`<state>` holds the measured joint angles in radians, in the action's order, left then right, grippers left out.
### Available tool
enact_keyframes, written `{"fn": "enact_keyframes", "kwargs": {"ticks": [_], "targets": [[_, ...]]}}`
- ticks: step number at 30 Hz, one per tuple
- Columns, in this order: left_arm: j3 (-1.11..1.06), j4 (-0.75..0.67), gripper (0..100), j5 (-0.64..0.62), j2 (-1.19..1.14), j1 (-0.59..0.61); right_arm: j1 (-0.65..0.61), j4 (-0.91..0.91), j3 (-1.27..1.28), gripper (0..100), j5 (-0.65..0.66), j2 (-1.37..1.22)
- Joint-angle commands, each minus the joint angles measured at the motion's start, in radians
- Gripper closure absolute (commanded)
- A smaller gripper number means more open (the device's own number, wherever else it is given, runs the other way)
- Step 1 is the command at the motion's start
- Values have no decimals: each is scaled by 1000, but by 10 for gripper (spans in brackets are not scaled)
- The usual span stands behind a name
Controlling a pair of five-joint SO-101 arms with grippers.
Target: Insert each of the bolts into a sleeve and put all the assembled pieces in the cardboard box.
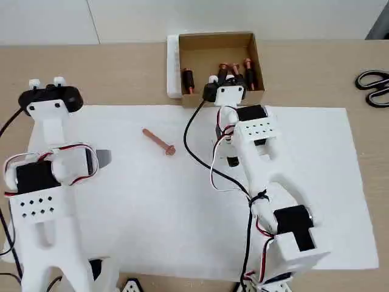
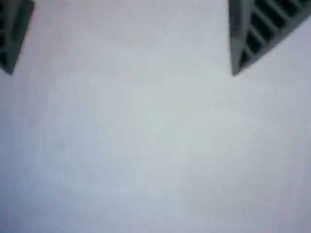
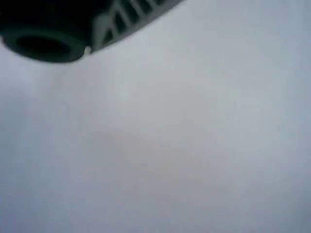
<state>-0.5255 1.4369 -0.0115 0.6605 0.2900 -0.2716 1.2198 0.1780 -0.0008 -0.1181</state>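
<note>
The left claw (image 2: 121, 73) hung low over the white paper sheet (image 1: 152, 213) with its two ribbed fingers (image 2: 252, 34) spread wide and nothing between them; in the high view the left arm (image 1: 45, 182) stood at the paper's left edge. The right claw (image 3: 63, 34) was closed on a black sleeve (image 3: 41, 48), which was seen end-on with its round opening showing, lifted just above the paper; one ribbed finger lay right against it. The right arm (image 1: 261, 158) stretched up the middle of the sheet towards the cardboard box (image 1: 209, 38). One copper-coloured bolt (image 1: 159, 141) lay bare on the paper, slanted, between the two arms and well apart from both claws, below and to the left of the box. Inside the box lay several assembled pieces (image 1: 248, 73), black sleeves with copper bolt ends sticking out; one lay near the left wall, the others were grouped towards the right. A white block (image 1: 174, 64) sat touching the box's left side; scissors (image 1: 372, 85) lay on the table (image 1: 121, 67) at the far right edge.
</note>
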Motion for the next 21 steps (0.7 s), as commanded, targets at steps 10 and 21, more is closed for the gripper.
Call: {"fn": "enact_keyframes", "kwargs": {"ticks": [10, 21], "targets": [[21, 3, 731, -8, 28, -8, 1, 62, -5, 815, 41, 5], [21, 3, 731, -8, 28, -8, 1, 36, 0, 816, 40, -90]]}}
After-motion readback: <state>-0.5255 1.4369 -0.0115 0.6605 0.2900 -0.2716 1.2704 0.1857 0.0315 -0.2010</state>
